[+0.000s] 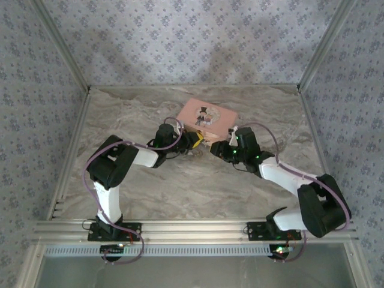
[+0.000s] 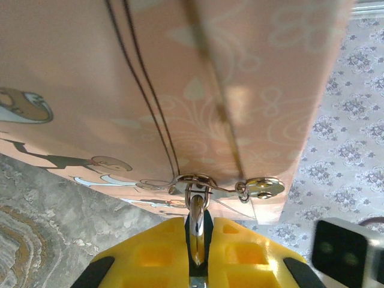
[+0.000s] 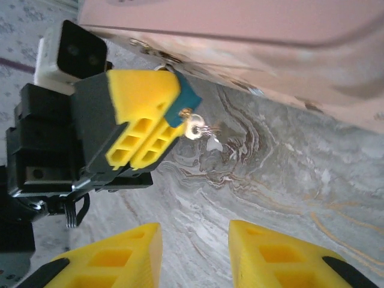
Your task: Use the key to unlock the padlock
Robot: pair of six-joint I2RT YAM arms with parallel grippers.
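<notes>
two yellow pads (image 3: 141, 90) of the left end effector (image 2: 198, 249) are pinching the padlock (image 3: 187, 101). the right end effector (image 3: 195, 252) is hovering spread.

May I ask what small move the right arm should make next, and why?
Probably ease the open right gripper forward and close on the key: it hangs at the padlock, which the left gripper pinches.

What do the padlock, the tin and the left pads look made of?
Padlock: blue matte body, maybe plastic or painted; its shackle is bright metal, mirror glints. Pink tin: probably printed sheet metal, soft sheen, pressed seams. Left gripper pads: matte yellow, moulded plastic or rubber, with square recesses.
</notes>
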